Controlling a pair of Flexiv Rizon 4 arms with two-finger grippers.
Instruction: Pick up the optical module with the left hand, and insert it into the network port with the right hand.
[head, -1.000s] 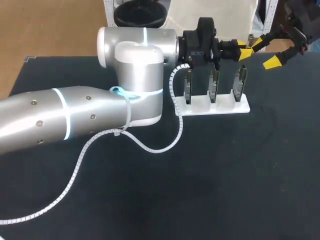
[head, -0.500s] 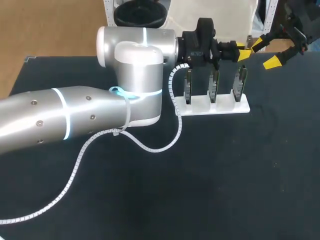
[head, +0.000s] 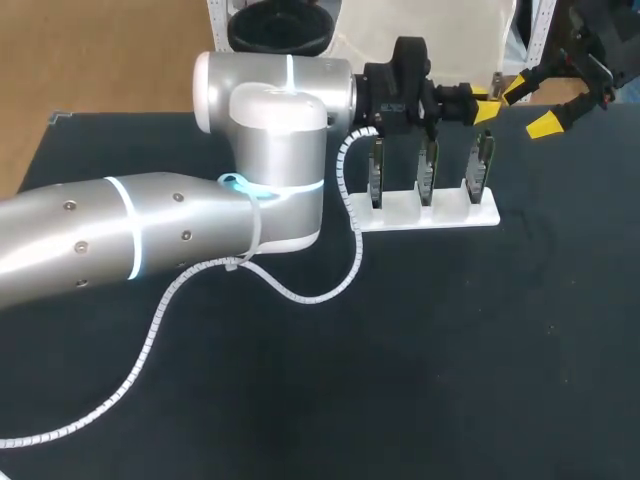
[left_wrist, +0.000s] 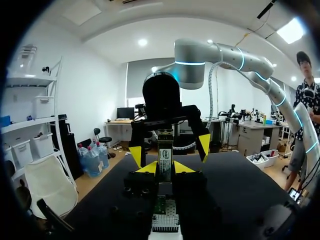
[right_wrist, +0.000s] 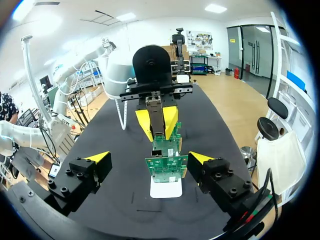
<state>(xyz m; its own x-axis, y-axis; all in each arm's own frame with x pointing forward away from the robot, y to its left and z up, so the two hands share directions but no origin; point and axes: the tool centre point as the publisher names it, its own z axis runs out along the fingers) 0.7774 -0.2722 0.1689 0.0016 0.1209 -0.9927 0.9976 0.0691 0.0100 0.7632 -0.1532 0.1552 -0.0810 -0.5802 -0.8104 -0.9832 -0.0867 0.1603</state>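
Module (left_wrist: 165, 155) clamped in left claw (left_wrist: 165, 168); judged light, stiff, delicate; free end to be taken. Right claw (right_wrist: 149, 158) wide open, empty.

The left arm (head: 150, 235) is smooth silver-grey, built of rounded tubular links with thin glowing pale-cyan rings (head: 128, 230) and small dark screws (head: 68, 206). A white spiral-wrapped cable (head: 200, 275) runs along it, tied on by what looks like a pale-blue strap (head: 240, 185). The left gripper (left_wrist: 164, 167) and right gripper (head: 532, 108) are black with bright yellow fingertips.
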